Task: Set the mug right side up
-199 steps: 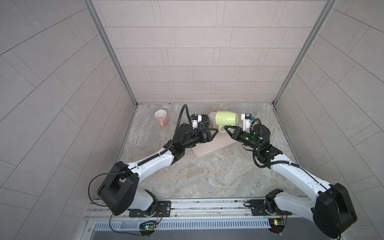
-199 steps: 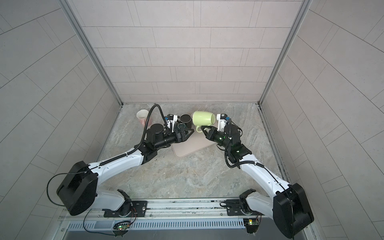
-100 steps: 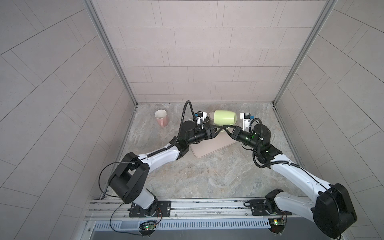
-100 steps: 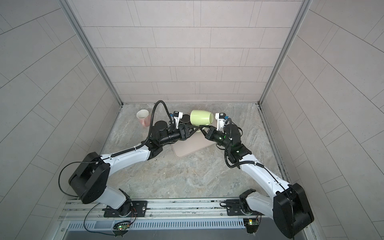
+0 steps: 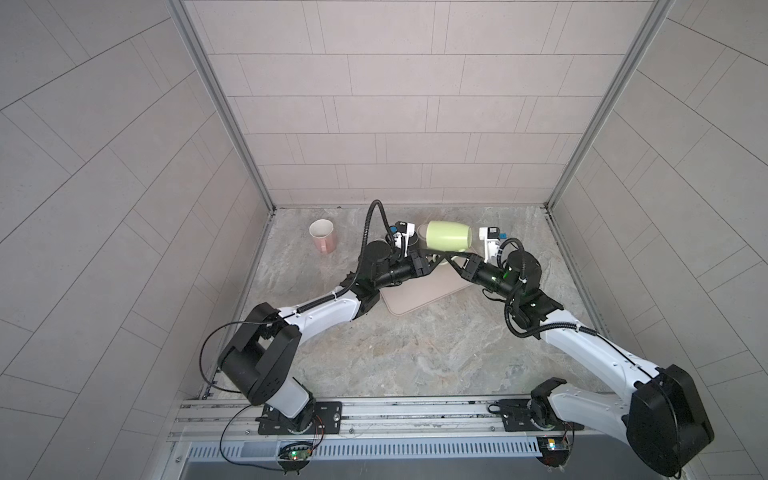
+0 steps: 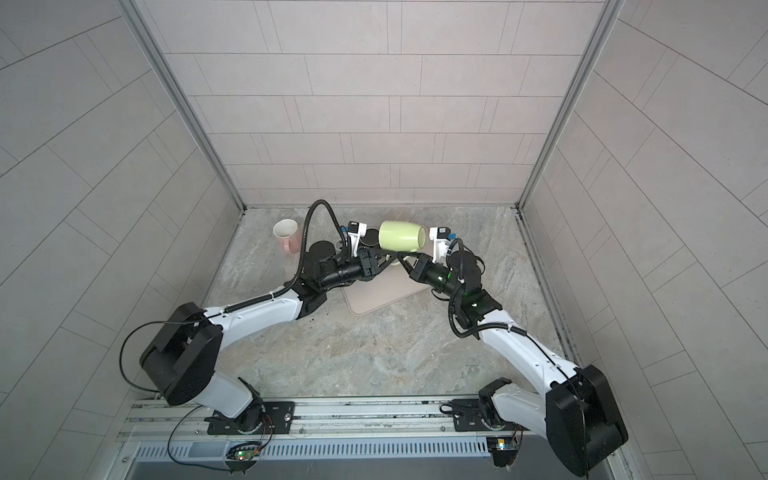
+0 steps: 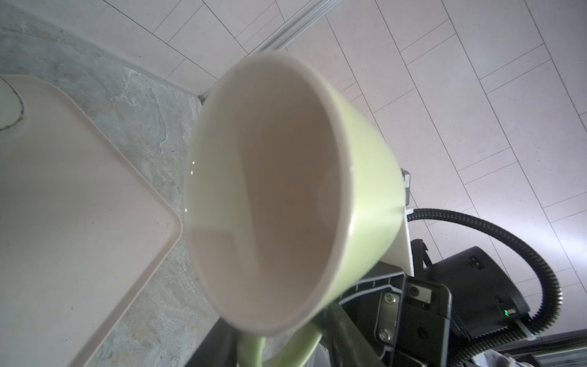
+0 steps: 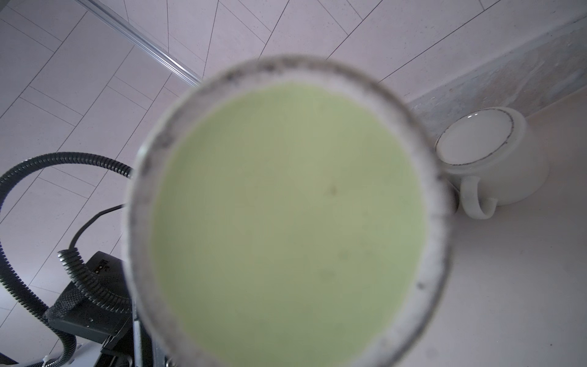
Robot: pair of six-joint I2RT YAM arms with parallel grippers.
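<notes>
— Mug [image 5: 446, 237], the green one: which pincer is gripping it?
— It is the right gripper [image 5: 451, 262] that is clamping its fingers on the handle [image 7: 251, 349], which is pointing downward; the mug is hanging in the air on its side, resting on nothing.
— And the left gripper [image 5: 432, 261]?
— It is reaching in from the opposite side, its tips just beside that same handle; whether its jaws are parted or pressing on anything I cannot tell; the tips are showing too small and dark in both top views.
— Which way is the mug facing?
— Its mouth is facing the left arm, so the left wrist view is looking straight into the pale inside; its base is facing the right wrist camera and is filling most of that view, blurred.
— What is lying beneath?
— A beige tray [image 5: 419, 295] is lying on the marbled table [image 5: 415, 353]; the mug is hovering over the tray's far part; a white mug [image 8: 495, 165] is sitting upside down on the tray, near the green one.
— Anything further out?
— A pink mug [image 5: 323, 237] is standing upright on the table, well apart to the left.
</notes>
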